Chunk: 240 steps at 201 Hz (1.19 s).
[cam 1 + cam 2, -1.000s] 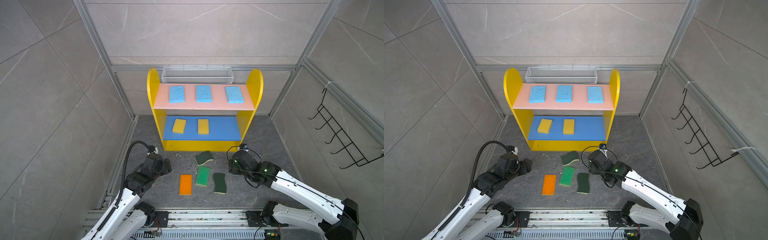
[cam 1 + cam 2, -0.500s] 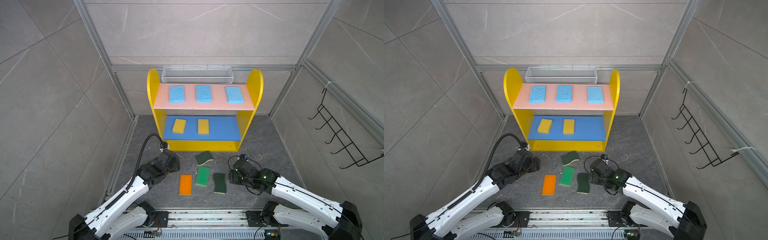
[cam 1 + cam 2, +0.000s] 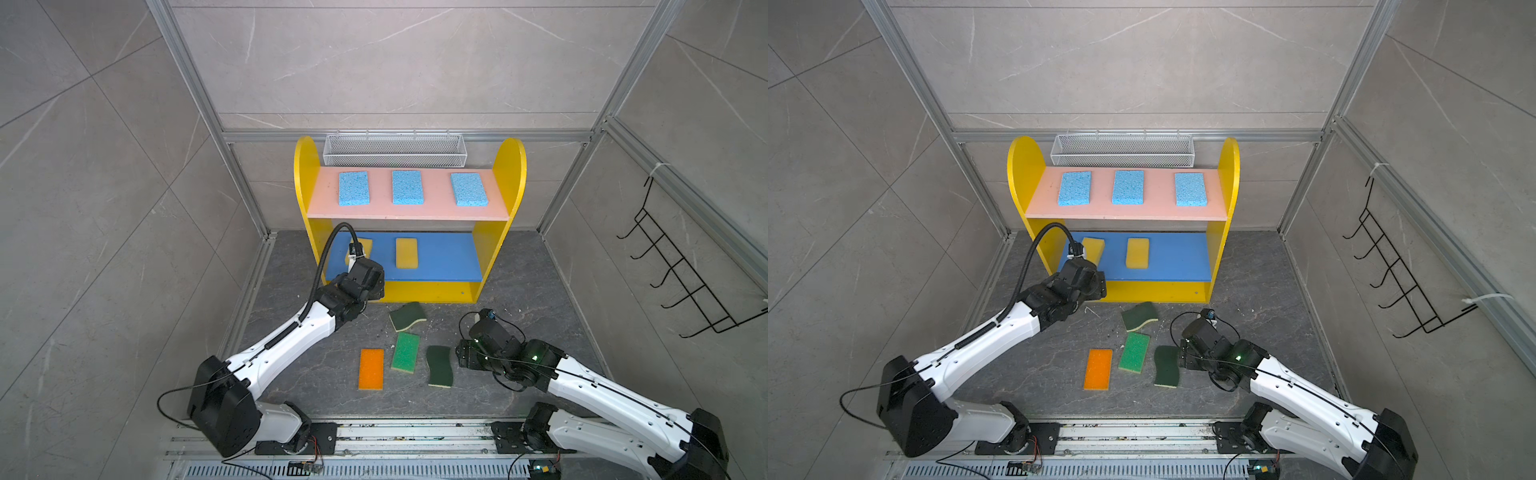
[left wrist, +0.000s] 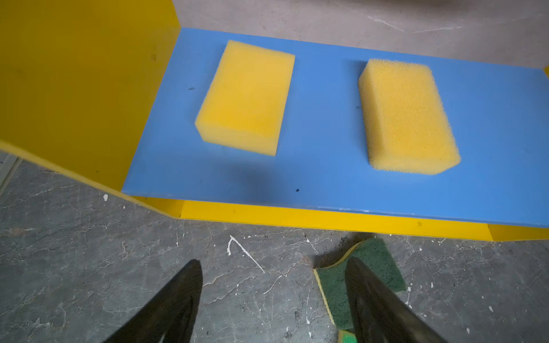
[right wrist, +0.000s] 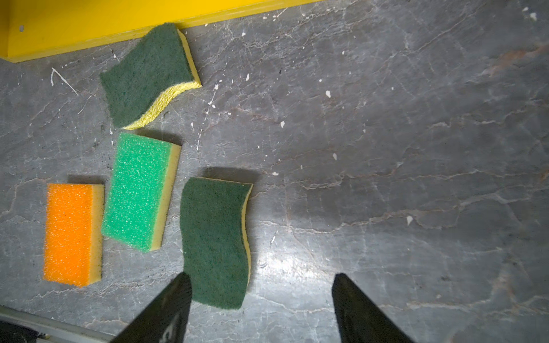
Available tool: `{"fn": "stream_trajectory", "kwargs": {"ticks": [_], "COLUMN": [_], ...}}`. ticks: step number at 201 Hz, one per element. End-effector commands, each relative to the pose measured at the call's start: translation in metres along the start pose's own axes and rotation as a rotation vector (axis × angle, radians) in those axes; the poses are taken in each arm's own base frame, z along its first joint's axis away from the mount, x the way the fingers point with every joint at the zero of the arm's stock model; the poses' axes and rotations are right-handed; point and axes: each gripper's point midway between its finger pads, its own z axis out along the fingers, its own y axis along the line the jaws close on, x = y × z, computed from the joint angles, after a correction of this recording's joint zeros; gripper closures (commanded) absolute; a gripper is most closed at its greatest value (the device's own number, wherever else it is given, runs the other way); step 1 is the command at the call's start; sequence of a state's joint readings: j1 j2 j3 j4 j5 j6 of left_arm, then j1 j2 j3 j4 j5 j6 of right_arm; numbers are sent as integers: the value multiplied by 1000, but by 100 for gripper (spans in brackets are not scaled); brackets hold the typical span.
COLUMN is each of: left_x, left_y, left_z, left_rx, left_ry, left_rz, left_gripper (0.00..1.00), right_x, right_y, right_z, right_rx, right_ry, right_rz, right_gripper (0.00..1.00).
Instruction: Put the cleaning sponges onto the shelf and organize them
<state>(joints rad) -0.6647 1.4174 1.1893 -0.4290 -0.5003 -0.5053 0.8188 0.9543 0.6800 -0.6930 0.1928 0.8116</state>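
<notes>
Three light blue sponges (image 3: 407, 187) lie flat in a spaced row on the pink upper board (image 3: 432, 210) of the shelf (image 3: 509, 174), their faces coarse and pitted. Below, two yellow sponges (image 4: 407, 117) sit toward the left end of the blue middle board (image 3: 444, 259). Four more lie on the grey table (image 3: 519, 291) just near of the shelf. The far dark-green sponge (image 3: 407, 316), wavy-edged, has a corner at the shelf's bottom edge. Nearer is the bright green sponge (image 3: 406, 352), with the orange sponge (image 3: 371, 368) left of it and the near dark-green sponge (image 3: 439, 365) right of it.

In both top views my left arm hides part of the left yellow sponge. My left wrist view shows it whole, smooth-faced and a little askew, while its neighbour is open-pored with rounded corners. My right wrist view shows pale yellow backing down the sides of all four blocks on the table.

My left pincer (image 4: 273, 261) stands wide open and empty over the table at the shelf's front left. My right pincer (image 5: 261, 274) is also spread wide with nothing gripped, just beside the near dark-green sponge; I cannot tell whether a finger touches it. A white wire-mesh basket (image 3: 394, 149) sits behind the shelf top, and a black hook rack (image 3: 702, 286) hangs on the right wall.
</notes>
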Motion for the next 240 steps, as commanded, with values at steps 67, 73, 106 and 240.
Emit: {"fn": "stream_trajectory", "kwargs": {"ticks": [67,73,106,240], "left_x": [-35,-35,-34,-11], "left_y": [-1,1,14,34], "left_z": [41,43,54,76], "left_rx": [-79,-90,-126,-68], "left_ry": [-40,-42,-25,22], "left_rz": [63,71,80,104], "left_gripper": [15,15,12,0], "right_x": [1,1,0,-5], "right_y": [4,5,5,10], "right_z": [0,0,2,2], "right_rx": [-20,-20,-10,3], "right_ry": [3,3,11,19], "right_rz": [-54,-55,-59,-44], "right_gripper": [23,23,23,22]}}
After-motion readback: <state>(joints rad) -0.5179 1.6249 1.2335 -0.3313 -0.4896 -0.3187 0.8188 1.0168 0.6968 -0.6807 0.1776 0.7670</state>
